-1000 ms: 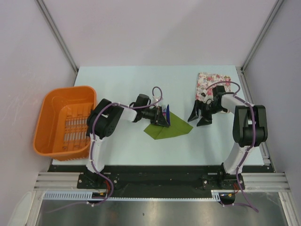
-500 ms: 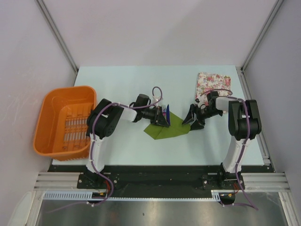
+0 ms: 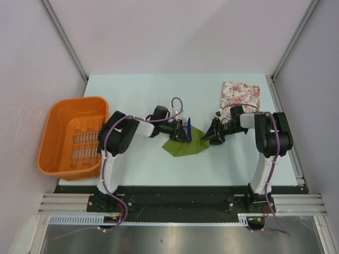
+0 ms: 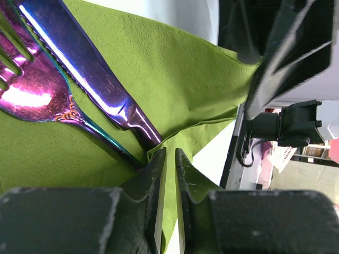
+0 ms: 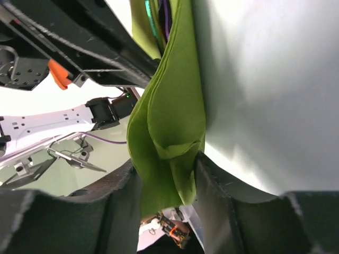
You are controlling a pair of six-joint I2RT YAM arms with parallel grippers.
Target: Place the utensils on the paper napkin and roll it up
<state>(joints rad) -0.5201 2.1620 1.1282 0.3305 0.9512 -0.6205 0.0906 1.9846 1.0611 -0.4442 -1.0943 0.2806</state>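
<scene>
Cutlery lies on the paper napkin (image 3: pixel 186 148), an olive-green sheet near the middle of the table (image 3: pixel 143 95), a little closer to the near edge than to the far one. In the top view the sheet no longer lies as a flat square: its side toward the right edge is lifted and folded.

The utensils (image 3: pixel 186 127) show there only as a short blue-purple streak at the napkin's far-left part, right at the left gripper (image 3: pixel 183 135). The left wrist view gives them plainly: a knife (image 4: pixel 90 79) and a fork (image 4: pixel 37 92), both with a shiny blue-purple finish, rest side by side on the green paper, their handles running toward the fingertips. The left gripper's jaws are drawn almost together, with a raised fold of the napkin pinched in the narrow slit between them, just beside the handle ends.

The right gripper (image 3: pixel 213 136) sits at the napkin's corner that points toward the right edge of the table. From the right wrist camera, a bunched, doubled-over corner of the paper fills the gap between its two fingers (image 5: pixel 106 203), and the paper seems to touch both inner faces. The jaws stand partway apart; whether they truly squeeze the paper or only bracket it, I cannot tell.

An orange basket (image 3: pixel 53 124) stands at the left edge of the table. A floral pad (image 3: pixel 241 95) lies flat near the far right corner, well apart from the napkin.
</scene>
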